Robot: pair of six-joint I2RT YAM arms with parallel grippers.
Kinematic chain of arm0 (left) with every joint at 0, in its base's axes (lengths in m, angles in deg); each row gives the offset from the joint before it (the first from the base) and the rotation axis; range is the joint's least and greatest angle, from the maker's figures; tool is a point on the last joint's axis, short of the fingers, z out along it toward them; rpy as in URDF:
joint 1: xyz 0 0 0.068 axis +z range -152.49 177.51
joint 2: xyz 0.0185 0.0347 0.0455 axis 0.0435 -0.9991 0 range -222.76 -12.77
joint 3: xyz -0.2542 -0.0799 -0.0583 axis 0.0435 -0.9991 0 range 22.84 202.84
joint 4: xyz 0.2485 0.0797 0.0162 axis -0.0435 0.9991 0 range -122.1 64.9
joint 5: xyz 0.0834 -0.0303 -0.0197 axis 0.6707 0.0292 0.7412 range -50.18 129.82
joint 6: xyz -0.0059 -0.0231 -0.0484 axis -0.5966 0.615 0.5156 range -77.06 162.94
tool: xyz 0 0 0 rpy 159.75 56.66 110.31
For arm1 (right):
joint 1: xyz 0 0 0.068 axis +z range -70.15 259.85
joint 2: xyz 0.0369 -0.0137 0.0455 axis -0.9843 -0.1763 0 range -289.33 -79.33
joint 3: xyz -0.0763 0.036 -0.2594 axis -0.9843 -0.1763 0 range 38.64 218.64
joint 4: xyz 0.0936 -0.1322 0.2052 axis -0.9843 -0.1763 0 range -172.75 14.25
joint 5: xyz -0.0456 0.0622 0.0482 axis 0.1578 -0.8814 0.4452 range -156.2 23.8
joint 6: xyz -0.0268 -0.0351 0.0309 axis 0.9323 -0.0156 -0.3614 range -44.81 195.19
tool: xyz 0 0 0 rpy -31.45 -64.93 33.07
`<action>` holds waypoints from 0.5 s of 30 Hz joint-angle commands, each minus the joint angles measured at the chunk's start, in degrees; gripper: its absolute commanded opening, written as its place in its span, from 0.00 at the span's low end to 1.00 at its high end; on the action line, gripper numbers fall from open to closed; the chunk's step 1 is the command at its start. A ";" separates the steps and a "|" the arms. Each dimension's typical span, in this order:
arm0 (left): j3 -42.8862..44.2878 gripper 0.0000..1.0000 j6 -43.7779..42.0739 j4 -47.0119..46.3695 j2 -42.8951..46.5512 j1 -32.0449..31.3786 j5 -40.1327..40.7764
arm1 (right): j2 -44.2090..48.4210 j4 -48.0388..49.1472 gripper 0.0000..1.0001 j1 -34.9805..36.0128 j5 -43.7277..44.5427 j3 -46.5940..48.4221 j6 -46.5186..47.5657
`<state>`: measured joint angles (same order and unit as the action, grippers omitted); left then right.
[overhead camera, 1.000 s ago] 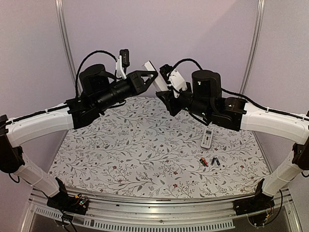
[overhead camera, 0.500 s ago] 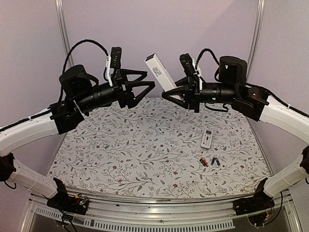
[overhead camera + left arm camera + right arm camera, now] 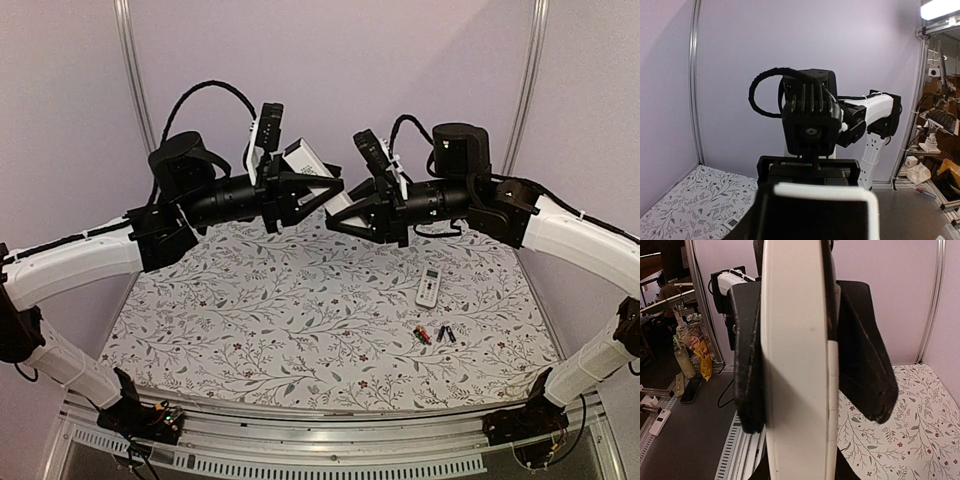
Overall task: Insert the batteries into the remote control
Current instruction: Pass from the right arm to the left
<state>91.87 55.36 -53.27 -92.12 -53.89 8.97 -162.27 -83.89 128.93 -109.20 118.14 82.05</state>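
A long white box is held in the air, tilted, between both arms high above the table. My right gripper [image 3: 345, 208] is shut on it; in the right wrist view its dark fingers [image 3: 747, 365] press both faces of the box [image 3: 795, 365], seen edge-on. My left gripper [image 3: 340, 186] is drawing its fingers in on the box's middle. The box's white-rimmed end [image 3: 825, 192] fills the bottom of the left wrist view. The batteries [image 3: 435, 334], one red and two black, lie on the table at the right front.
A small white remote [image 3: 428, 287] lies on the floral tablecloth [image 3: 260, 310] just behind the batteries; it also shows in the left wrist view [image 3: 732, 223]. Purple walls stand behind and to the sides. Metal rails run along the near edge.
My left gripper, open and apart from the box half a second ago, has moved right and is closing on it. My right arm has tilted the box toward the left gripper.
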 commanded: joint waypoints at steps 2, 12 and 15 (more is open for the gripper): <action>0.18 0.18 0.97 -1.16 1.09 -0.55 1.56 | 0.00 -0.34 0.00 0.09 1.79 1.27 -0.40; 0.56 0.00 10.21 2.32 1.32 -0.55 21.01 | 5.60 11.91 0.74 3.22 32.00 -6.54 0.24; 0.70 0.00 12.09 3.22 1.07 -0.55 24.28 | 7.18 16.76 0.74 6.95 41.32 -9.65 5.62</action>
<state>91.89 63.14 -52.15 -91.72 -54.19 24.42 -158.18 -75.76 131.38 -84.09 111.98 82.13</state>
